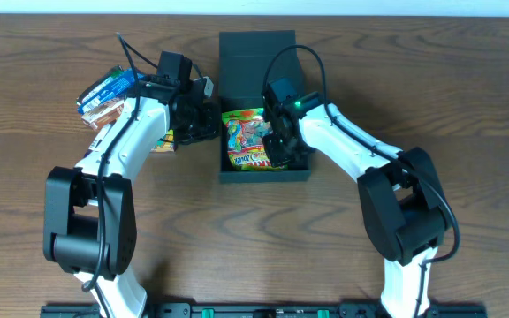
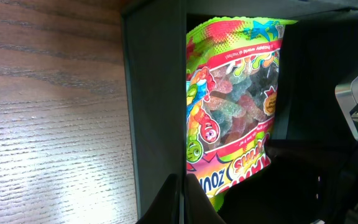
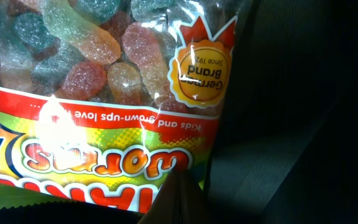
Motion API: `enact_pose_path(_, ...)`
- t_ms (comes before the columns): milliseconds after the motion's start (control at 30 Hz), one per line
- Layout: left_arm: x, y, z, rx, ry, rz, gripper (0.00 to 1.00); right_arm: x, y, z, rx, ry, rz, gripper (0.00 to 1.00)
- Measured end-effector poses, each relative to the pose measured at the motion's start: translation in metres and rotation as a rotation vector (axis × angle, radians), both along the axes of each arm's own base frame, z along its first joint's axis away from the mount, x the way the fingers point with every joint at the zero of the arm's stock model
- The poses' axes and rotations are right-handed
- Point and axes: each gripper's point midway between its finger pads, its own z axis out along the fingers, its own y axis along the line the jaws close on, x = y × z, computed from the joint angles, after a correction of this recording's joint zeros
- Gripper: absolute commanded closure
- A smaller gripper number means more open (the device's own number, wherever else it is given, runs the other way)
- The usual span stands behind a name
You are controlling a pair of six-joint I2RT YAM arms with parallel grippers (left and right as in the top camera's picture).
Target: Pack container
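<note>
The black container point(image 1: 299, 170) stands open at the table's middle, its lid point(image 1: 256, 51) folded back. A bright bag of gummy worms point(image 1: 246, 137) lies inside, also seen in the left wrist view point(image 2: 232, 112) and filling the right wrist view point(image 3: 92, 81). My left gripper point(image 1: 208, 124) is shut on the container's left wall point(image 2: 157, 106), fingertips point(image 2: 183, 196) either side of its rim. My right gripper point(image 1: 279, 146) is inside the container, fingers point(image 3: 179, 196) pressed together on the bag's right edge.
Several snack packets lie at the left under my left arm: a blue one point(image 1: 109, 87), a brown one point(image 1: 102, 113) and a yellow one point(image 1: 164, 141). Bare wooden table point(image 1: 467, 79) surrounds the container.
</note>
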Motion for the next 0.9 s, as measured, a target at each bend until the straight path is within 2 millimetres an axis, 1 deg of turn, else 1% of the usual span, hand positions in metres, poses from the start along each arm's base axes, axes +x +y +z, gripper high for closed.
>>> enact_pose_path(200,0.000,0.000,0.000,0.000,0.001,0.000,0.94,0.001,0.000,0.001,0.000,0.000,0.000,0.99)
enact_pose_path(267,-0.001,0.000,0.000,0.001,0.005,0.001,0.94,0.003,0.001,0.006,0.001,-0.007,0.000,0.99)
enact_pose_path(367,-0.002,0.003,0.000,0.003,0.015,0.006,0.94,0.013,0.003,0.017,-0.003,-0.036,-0.002,0.99)
enact_pose_path(467,-0.002,0.011,0.001,0.033,0.015,0.022,0.94,0.019,0.002,0.023,-0.015,-0.057,-0.005,0.99)
enact_pose_path(633,-0.002,0.034,0.006,0.158,-0.008,0.063,0.94,0.030,-0.003,0.028,-0.042,-0.103,-0.029,0.99)
enact_pose_path(700,0.003,0.038,0.006,0.181,-0.032,0.075,0.94,0.037,-0.004,0.029,-0.043,-0.128,-0.041,0.99)
enact_pose_path(800,0.008,0.038,0.000,0.178,-0.054,0.089,0.94,0.047,-0.007,0.031,-0.037,-0.163,-0.059,0.99)
enact_pose_path(900,0.005,0.035,-0.011,0.156,-0.037,0.091,0.94,0.056,-0.005,0.033,-0.024,-0.197,-0.070,0.99)
